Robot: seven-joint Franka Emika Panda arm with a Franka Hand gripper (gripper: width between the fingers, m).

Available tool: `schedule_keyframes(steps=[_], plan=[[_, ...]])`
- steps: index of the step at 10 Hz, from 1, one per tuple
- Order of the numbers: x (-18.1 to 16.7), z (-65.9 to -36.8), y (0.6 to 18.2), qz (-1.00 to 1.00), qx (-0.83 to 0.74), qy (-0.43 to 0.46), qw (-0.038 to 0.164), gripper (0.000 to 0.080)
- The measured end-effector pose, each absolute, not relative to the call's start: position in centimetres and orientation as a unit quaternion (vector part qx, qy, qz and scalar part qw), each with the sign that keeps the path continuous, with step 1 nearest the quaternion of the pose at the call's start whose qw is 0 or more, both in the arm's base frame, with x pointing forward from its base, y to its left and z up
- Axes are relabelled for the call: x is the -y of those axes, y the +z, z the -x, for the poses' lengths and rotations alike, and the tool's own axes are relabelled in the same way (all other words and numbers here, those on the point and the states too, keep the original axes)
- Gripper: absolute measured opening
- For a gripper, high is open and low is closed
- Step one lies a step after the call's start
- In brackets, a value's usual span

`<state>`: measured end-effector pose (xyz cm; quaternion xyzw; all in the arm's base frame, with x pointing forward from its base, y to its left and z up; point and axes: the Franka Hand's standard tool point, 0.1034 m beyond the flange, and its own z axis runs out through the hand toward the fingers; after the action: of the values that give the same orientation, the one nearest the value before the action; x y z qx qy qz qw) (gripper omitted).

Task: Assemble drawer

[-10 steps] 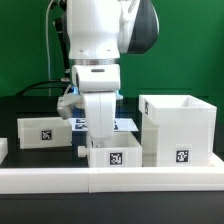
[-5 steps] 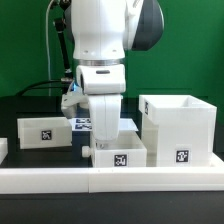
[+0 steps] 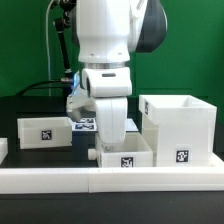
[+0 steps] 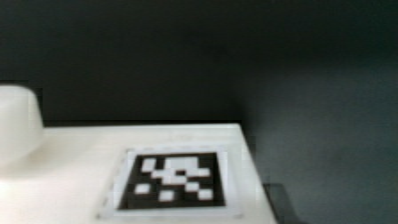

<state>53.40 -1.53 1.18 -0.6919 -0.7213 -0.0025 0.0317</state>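
The tall white case (image 3: 180, 128) stands at the exterior view's right, with its tag facing the front. One small white tray (image 3: 126, 156) sits just left of the case, against the front rail. My gripper (image 3: 112, 140) reaches down into this tray, and its fingers look closed on the tray's wall; the tips are hidden. A second small tray (image 3: 45, 131) rests at the exterior view's left. In the wrist view a white face with a black-and-white tag (image 4: 178, 180) fills the near part, with dark table beyond; my fingers do not show clearly there.
A long low white rail (image 3: 110, 181) runs along the front edge. The marker board (image 3: 88, 125) lies flat behind the gripper. The arm's white body (image 3: 105, 40) towers over the middle tray. A black cable (image 3: 62, 60) hangs at the back.
My gripper and the middle tray have moved together toward the exterior view's right, closer to the case. The left tray and the case have not moved.
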Motion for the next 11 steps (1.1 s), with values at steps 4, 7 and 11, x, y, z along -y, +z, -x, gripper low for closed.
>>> schedule_keyframes(steps=[4, 7, 11], plan=[[1.87, -53.50, 1.07, 0.694, 0.719, -0.006, 0.028, 0.0042], [1.22, -53.79, 1.05, 0.694, 0.719, -0.017, 0.018, 0.0042], [1.12, -53.60, 0.87, 0.697, 0.717, -0.016, 0.020, 0.0042]])
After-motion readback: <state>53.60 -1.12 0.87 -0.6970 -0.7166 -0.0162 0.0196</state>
